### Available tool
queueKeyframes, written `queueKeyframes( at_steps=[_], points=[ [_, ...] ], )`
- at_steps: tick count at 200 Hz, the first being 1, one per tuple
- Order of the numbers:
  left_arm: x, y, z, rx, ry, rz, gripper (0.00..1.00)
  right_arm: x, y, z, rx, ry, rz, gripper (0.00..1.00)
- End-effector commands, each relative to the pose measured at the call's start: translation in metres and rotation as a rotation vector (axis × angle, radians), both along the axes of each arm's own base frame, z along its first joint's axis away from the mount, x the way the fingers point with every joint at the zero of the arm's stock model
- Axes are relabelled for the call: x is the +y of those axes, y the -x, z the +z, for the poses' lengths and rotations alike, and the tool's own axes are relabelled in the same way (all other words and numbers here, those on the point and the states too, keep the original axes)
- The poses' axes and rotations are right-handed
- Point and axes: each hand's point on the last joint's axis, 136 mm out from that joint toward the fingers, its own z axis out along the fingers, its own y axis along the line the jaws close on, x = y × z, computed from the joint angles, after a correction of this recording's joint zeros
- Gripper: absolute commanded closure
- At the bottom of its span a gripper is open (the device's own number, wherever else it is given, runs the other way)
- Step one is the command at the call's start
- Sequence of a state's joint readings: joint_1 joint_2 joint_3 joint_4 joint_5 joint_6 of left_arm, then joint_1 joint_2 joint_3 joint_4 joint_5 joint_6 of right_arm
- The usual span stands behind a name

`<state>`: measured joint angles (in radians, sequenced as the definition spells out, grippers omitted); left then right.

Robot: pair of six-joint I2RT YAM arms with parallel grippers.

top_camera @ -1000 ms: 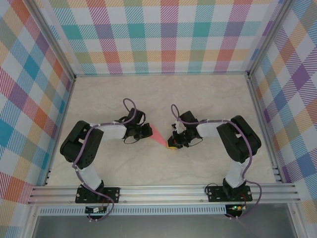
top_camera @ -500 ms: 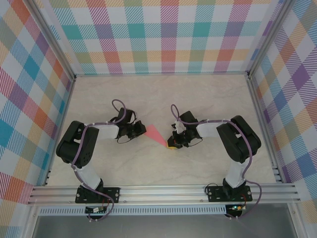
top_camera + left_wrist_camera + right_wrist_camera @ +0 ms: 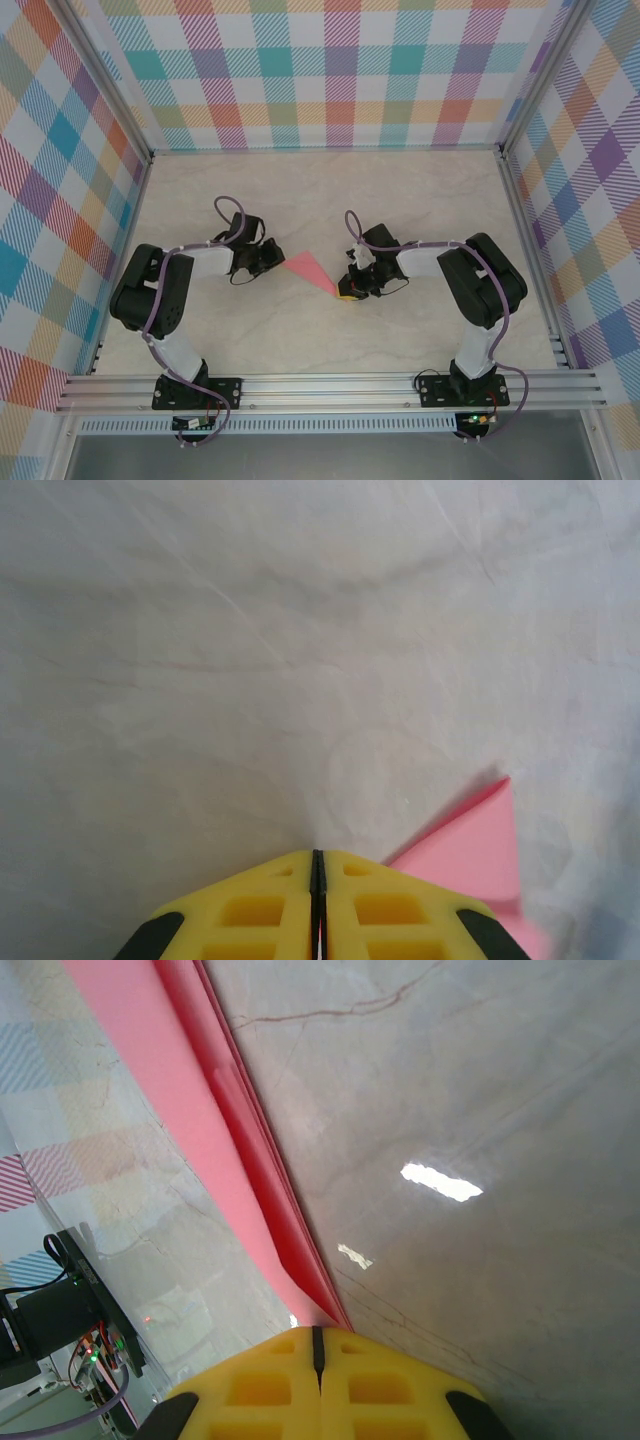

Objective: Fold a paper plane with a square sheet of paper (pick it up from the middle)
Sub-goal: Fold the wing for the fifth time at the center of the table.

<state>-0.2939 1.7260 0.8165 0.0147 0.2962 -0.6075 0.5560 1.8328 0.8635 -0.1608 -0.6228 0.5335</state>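
Observation:
The paper plane (image 3: 308,270) is a slim salmon-pink dart between the two arms, its point toward the right arm. My right gripper (image 3: 347,291) is shut on that pointed end; in the right wrist view the folded pink layers (image 3: 200,1090) run straight into the closed yellow fingertips (image 3: 318,1332). My left gripper (image 3: 274,258) is shut at the wide end. In the left wrist view a pink wing corner (image 3: 470,850) slips behind the right finger, with the jaws pressed together (image 3: 318,856).
The marble-patterned tabletop (image 3: 330,200) stretches open behind the arms. Checked walls with aluminium posts (image 3: 520,200) enclose it on three sides. The aluminium rail (image 3: 330,385) carrying both arm bases runs along the near edge.
My left gripper has drawn back to the left, and more of the pink paper now shows spread between the grippers. The right arm has stayed still.

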Motion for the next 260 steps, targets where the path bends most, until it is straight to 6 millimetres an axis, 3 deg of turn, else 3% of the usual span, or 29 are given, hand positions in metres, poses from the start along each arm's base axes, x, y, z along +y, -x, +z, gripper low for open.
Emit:
queueKeyframes(
  at_steps=[1,44,70,110,136,182,234,260],
  points=[
    [0.041,-0.003,0.003,-0.001,-0.126,0.097,0.89,-0.049,0.037,-0.051,0.135,0.257,-0.021,1.00],
    [0.010,0.011,0.037,-0.091,0.020,0.054,0.88,-0.048,0.037,-0.050,0.131,0.251,-0.026,0.99],
    [-0.022,0.027,0.053,-0.133,0.085,-0.002,0.87,-0.048,0.036,-0.048,0.127,0.250,-0.030,0.99],
    [-0.081,0.048,0.047,-0.114,0.141,-0.137,0.87,-0.048,0.035,-0.048,0.125,0.248,-0.033,0.99],
    [-0.103,0.053,0.031,-0.081,0.117,-0.186,0.88,-0.048,0.036,-0.049,0.127,0.251,-0.033,0.99],
    [-0.093,0.051,0.003,-0.038,0.030,-0.148,0.90,-0.049,0.037,-0.049,0.122,0.254,-0.032,0.99],
    [-0.062,0.043,-0.004,-0.030,-0.092,-0.063,0.90,-0.053,0.038,-0.051,0.122,0.273,-0.033,0.99],
    [-0.061,0.043,-0.009,-0.008,-0.099,-0.075,0.90,-0.049,0.034,-0.045,0.106,0.253,-0.034,0.99]
  ],
)
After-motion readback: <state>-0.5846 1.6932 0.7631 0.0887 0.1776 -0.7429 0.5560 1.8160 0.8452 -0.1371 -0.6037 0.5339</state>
